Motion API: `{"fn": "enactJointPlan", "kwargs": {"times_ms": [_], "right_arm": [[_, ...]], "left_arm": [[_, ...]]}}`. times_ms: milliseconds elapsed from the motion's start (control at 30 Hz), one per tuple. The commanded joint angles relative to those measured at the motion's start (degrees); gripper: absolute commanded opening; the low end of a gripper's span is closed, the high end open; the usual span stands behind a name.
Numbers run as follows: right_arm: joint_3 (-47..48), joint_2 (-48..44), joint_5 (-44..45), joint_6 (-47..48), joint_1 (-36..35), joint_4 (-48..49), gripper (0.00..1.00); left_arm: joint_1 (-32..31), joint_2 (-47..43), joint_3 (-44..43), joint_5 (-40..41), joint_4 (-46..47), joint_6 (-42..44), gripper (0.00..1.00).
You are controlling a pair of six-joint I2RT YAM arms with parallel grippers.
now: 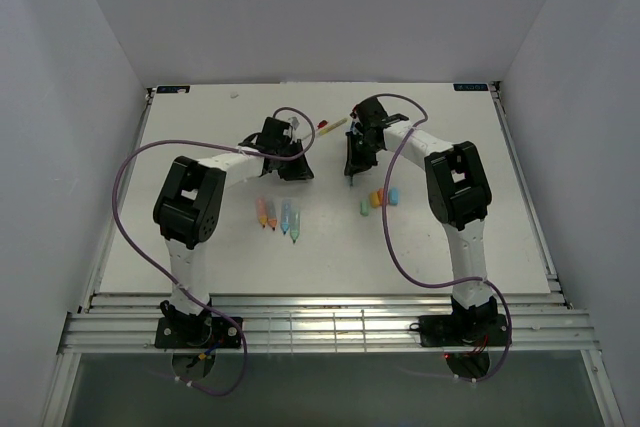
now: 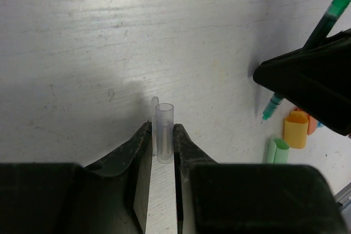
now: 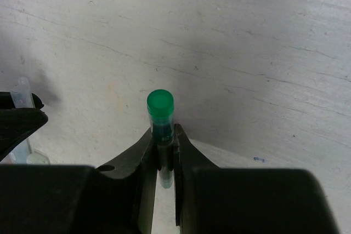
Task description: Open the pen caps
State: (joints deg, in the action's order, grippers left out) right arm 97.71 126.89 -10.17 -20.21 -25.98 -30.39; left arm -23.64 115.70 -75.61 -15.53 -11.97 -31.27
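I see my left claw pinching a clear cap, a short see-through plastic tube with a thin clip along one side. The cap's long axis runs across the claw's fingers. Its open mouth points away from the wrist camera and pokes out just past the fingertips, above the bare white tabletop.

My right claw is pressed together on a green pen, gripping the barrel below its round blunt end. From the left wrist view the pen is tilted, with the nib aimed down at the tabletop and the blunt end up and to the right. It is separate from the clear cap, and the two claws are near each other but not touching, around the middle of the far half of the tabletop.

Four loose caps lie in a close cluster near the right claw: a yellow cap, a pale green cap just beside it, an orange cap, and a blue cap. A short row of uncapped pen barrels lies on the near side of the left claw. A thin pen with a red end lies farther back, between the two arms.
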Motion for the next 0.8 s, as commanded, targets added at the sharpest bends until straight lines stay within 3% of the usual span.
{"fn": "enactJointPlan", "kwargs": {"times_ms": [0, 200, 333, 767], "right_arm": [[0.6, 0.1, 1.1, 0.0, -0.5, 0.2, 0.16], [-0.3, -0.7, 1.0, -0.1, -0.7, 0.3, 0.23], [-1.4, -1.6, 0.2, -0.2, -0.7, 1.2, 0.31], [0.7, -5.2, -0.4, 0.6, -0.7, -0.9, 0.46]], "left_arm": [[0.1, -3.2, 2.1, -0.9, 0.1, 0.7, 0.18], [0.1, -5.9, 5.9, -0.9, 0.1, 1.0, 0.22], [0.1, -6.8, 6.9, -0.3, -0.5, 2.2, 0.35], [0.1, -8.4, 2.7, 1.5, -5.0, 5.9, 0.48]]}}
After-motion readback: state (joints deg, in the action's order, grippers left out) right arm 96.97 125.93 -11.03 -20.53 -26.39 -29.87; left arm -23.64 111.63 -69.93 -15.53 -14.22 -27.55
